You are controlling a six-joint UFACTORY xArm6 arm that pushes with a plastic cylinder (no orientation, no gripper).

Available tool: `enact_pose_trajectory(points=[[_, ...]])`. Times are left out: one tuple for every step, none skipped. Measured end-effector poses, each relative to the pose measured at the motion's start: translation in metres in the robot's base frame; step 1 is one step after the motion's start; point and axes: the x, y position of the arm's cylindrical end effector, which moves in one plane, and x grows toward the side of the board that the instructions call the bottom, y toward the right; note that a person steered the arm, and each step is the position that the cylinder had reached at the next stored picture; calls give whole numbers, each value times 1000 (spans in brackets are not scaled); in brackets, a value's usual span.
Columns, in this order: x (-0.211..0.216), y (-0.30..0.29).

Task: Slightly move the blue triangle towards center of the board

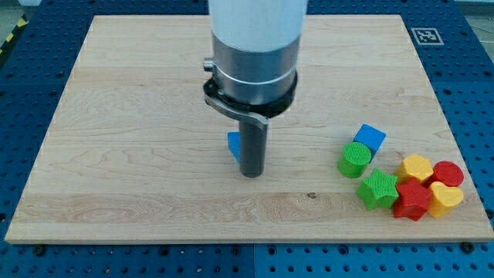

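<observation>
1. Rod first: the straight dark rod ends in my tip (252, 174), resting on the board just right of the small blue triangle (234, 145). It has no fingers to open or close, and it grips nothing.
2. Most of the triangle is hidden behind the rod, so actual contact cannot be told. It lies near the board's middle already, so only a nudge seems needed.
3. The pale wooden board (139, 93) is bare around them.
4. Well apart, at the near right, cluster a blue cube (370, 137), green cylinder (354, 159), green star (378, 189), red star (412, 200), red cylinder (448, 173) and two yellow blocks (415, 167), clear of the push.
</observation>
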Motion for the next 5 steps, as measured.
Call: enact_pose_trajectory(points=[[-11, -2], [-22, -2], [-30, -2], [-30, -2], [-19, -2]])
